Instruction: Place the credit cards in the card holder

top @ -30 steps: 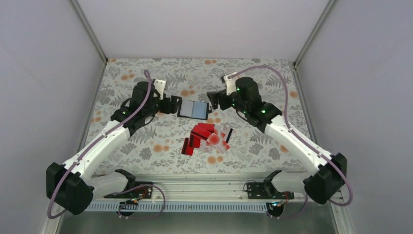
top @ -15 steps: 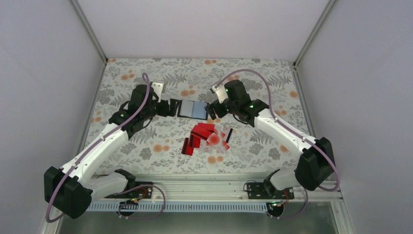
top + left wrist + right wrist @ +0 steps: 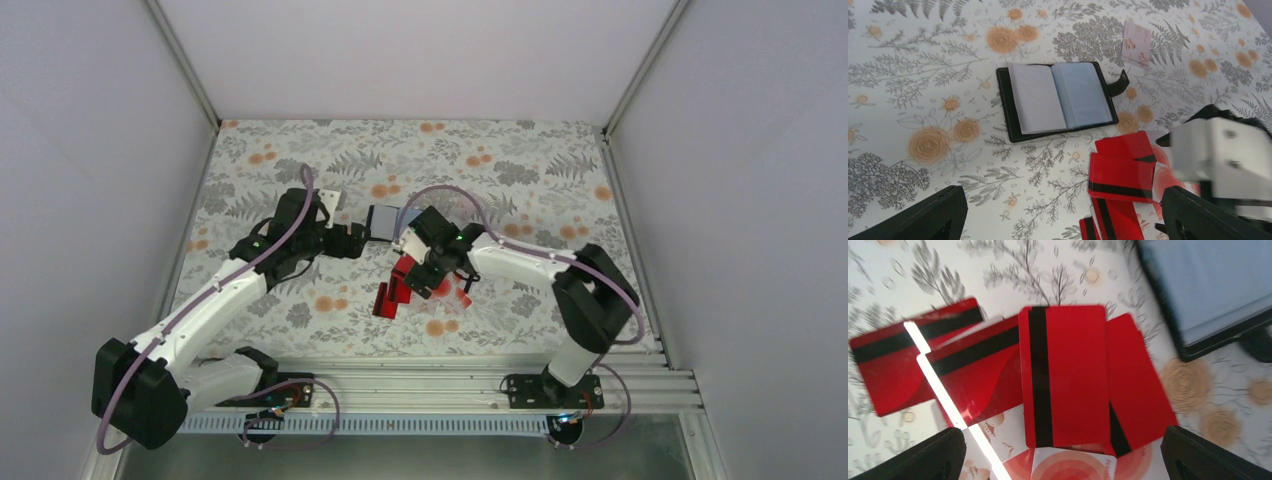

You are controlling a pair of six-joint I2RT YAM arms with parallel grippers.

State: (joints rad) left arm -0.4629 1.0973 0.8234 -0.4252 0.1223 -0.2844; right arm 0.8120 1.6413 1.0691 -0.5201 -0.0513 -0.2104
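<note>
The card holder point(image 3: 1058, 100) lies open on the floral table, showing grey-blue clear pockets; it also shows in the top view point(image 3: 381, 221) and at the right wrist view's upper right point(image 3: 1208, 290). The credit cards point(image 3: 1063, 375), glossy red with black stripes plus whitish ones with red rings, lie fanned in a pile point(image 3: 393, 296) in front of the holder point(image 3: 1120, 175). My right gripper point(image 3: 1063, 460) is open and empty, hovering just over the pile point(image 3: 425, 282). My left gripper point(image 3: 1063, 225) is open and empty, just left of the holder point(image 3: 362, 238).
One pale pinkish card point(image 3: 1137, 43) lies alone beyond the holder's clasp. White enclosure walls point(image 3: 120, 150) close in the table on three sides. The rail with the arm bases point(image 3: 420, 385) runs along the near edge.
My right gripper has swung from the holder's right side down and left to over the card pile. My left gripper has come lower and slightly toward the front, still beside the holder's left edge.
</note>
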